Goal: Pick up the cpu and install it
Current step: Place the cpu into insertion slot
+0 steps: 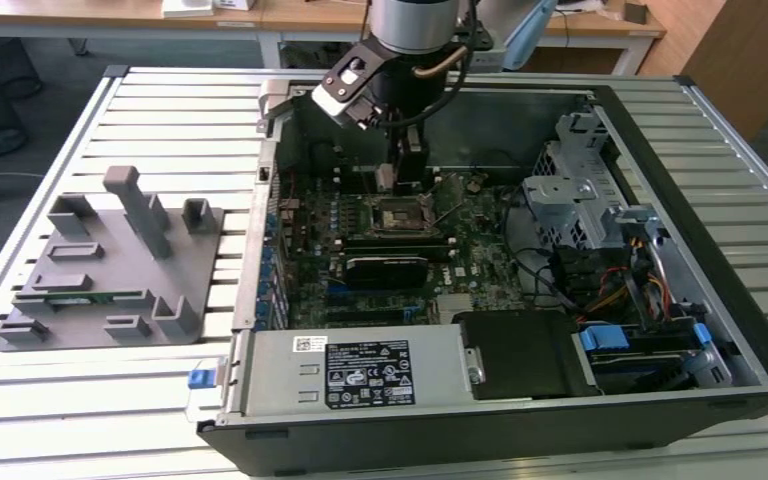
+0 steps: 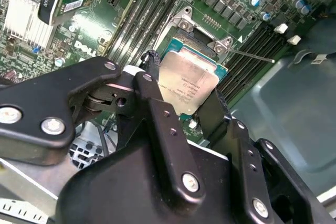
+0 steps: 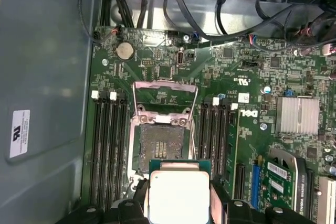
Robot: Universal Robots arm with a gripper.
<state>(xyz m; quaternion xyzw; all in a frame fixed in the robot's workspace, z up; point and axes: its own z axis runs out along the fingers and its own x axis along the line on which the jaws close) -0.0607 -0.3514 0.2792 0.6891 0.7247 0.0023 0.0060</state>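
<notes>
My gripper [image 1: 398, 176] hangs inside the open computer case, shut on the cpu [image 2: 188, 83], a flat square chip with a pale silver top and a green edge. Its black fingers [image 2: 152, 74] clamp the chip on two opposite sides. In the first wrist view the cpu [image 3: 178, 196] floats just short of the open socket [image 3: 160, 148], whose metal frame is flipped up and whose dark contact field is bare. In the exterior view the socket [image 1: 398, 215] lies a little below and in front of the gripper, with a gap between the two.
Memory slots [image 3: 107, 145] flank the socket on both sides. A graphics card [image 1: 384, 268], the power supply [image 1: 357, 372] and drive cages [image 1: 578, 195] crowd the case. A grey plastic fixture [image 1: 111, 265] holding a green memory stick [image 1: 91, 297] stands on the slatted table [image 1: 91, 400] at the exterior view's left.
</notes>
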